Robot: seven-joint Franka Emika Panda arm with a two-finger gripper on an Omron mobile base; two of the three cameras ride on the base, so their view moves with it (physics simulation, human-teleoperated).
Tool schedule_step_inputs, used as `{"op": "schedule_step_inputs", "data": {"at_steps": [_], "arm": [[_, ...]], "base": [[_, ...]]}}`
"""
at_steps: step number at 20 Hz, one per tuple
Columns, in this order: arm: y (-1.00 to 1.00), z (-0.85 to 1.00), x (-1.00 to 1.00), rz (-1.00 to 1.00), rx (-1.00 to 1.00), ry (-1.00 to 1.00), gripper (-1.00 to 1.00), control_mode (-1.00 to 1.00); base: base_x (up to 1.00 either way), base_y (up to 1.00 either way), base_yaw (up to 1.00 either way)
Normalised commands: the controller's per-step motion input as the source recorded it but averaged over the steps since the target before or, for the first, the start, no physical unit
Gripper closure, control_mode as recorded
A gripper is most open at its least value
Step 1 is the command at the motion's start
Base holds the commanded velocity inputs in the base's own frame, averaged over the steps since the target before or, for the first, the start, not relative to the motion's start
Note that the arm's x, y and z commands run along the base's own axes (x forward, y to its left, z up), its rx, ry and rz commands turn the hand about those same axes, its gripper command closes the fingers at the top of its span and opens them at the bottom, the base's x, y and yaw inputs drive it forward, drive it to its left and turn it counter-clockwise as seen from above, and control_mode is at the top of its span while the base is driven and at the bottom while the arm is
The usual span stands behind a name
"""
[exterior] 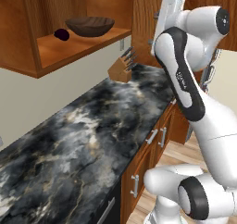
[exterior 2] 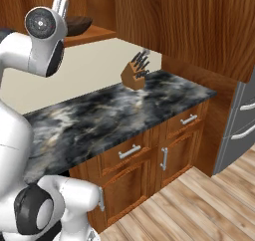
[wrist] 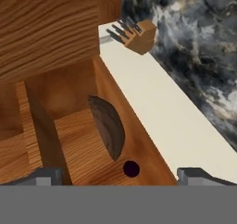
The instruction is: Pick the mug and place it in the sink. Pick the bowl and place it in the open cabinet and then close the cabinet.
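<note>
Wall cabinet [exterior: 55,52], reddish-brown wood, open-fronted toward the arm, shelf exposed. Black marble counter [exterior: 78,135] below it, with wooden drawers [exterior 2: 130,153] and silver handles beneath. Knife block [exterior: 121,68], wood, standing on the counter against the back wall. Bowl [exterior: 90,26], wide dark-brown wood, resting upright on the cabinet shelf; in the hand view it appears rolled sideways with the camera. Small dark purple round object [exterior: 61,34] on the same shelf, just beside the bowl. Gripper [wrist: 120,177], jaws spread wide, holding nothing, facing the shelf.
</note>
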Motion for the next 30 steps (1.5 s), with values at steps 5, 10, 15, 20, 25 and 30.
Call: {"op": "schedule_step_inputs", "data": {"at_steps": [5, 10, 15, 20, 25, 30], "arm": [[-0.33, -0.03, -0.74, 0.0, 0.09, 0.0, -1.0, -1.0], [-0.3, 0.0, -0.6, 0.0, 0.06, 0.0, -1.0, -1.0], [-0.32, -0.17, -0.65, 0.04, 0.01, 0.0, -1.0, -1.0], [-0.3, -0.27, -0.57, 0.08, 0.0, -0.04, -1.0, -1.0], [-0.25, -0.16, -0.32, 0.08, 0.0, -0.04, -1.0, -1.0], [-0.37, 0.0, -0.21, 0.02, 0.03, 0.0, -1.0, -1.0]], "base": [[0.0, 0.0, 0.0], [0.0, 0.0, 0.0], [0.0, 0.0, 0.0], [0.0, 0.0, 0.0], [0.0, 0.0, 0.0], [0.0, 0.0, 0.0]]}}
